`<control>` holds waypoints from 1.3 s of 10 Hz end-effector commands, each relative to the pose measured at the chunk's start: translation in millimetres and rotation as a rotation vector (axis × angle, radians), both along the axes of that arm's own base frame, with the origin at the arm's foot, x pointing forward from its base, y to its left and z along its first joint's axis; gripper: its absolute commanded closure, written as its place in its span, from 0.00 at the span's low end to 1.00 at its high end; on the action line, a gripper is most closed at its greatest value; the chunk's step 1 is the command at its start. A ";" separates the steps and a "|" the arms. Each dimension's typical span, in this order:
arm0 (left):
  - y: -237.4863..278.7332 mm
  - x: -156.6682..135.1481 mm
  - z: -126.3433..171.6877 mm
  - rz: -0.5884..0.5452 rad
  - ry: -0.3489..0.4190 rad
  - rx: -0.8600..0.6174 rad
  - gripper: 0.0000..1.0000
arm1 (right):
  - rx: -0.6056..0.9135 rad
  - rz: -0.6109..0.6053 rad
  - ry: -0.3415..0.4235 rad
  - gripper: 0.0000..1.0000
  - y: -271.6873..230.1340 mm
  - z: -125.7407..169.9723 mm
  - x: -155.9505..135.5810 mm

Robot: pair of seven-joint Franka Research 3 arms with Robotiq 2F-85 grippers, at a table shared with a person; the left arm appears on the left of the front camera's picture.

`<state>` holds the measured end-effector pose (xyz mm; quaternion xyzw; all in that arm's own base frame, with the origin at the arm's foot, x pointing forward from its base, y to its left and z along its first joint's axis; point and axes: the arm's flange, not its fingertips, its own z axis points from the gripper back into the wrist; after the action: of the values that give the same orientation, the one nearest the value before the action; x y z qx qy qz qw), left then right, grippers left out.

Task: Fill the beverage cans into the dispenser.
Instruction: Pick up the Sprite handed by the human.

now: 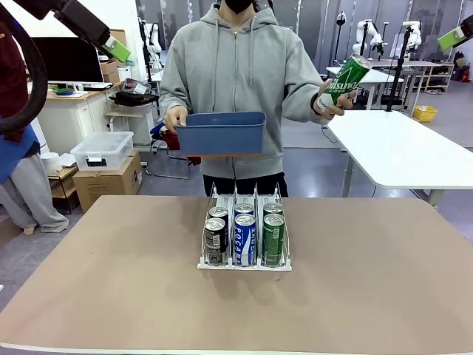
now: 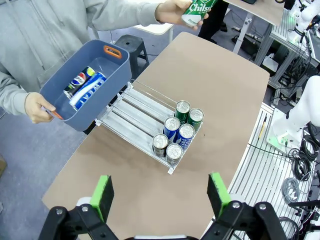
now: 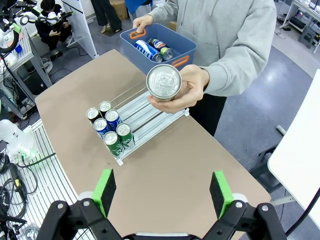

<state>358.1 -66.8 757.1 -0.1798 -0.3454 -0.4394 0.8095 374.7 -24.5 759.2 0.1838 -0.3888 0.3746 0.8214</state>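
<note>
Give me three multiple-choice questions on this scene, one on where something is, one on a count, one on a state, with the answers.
1. Where is the blue plastic bin? A) on the floor B) in the person's hand, off the brown table C) on a shelf
2. How many slim drink cans stand in the clear-plastic three-lane dispenser? A) three B) six C) nine
3. How is the right arm's claw? A) open and empty B) shut on a can C) shut on the bin
Answers: 1 B, the hand grips its end in the air. 2 B, two cans in each lane. 3 A, its green pads stand wide apart; the green can is in the person's other hand.
</note>
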 end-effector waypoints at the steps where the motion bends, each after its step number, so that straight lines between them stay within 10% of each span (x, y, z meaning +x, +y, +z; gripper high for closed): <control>1: 0.2 0.0 0.4 0.001 -0.002 0.000 0.00 | 0.001 0.000 0.005 0.00 -0.4 -2.7 -0.2; 13: 0.0 0.0 0.0 0.000 0.000 0.000 0.00 | 0.001 0.000 0.005 0.00 -0.4 -2.7 -0.2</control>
<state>358.1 -66.8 757.1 -0.1798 -0.3454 -0.4394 0.8095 374.7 -24.5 759.2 0.1838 -0.3888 0.3746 0.8214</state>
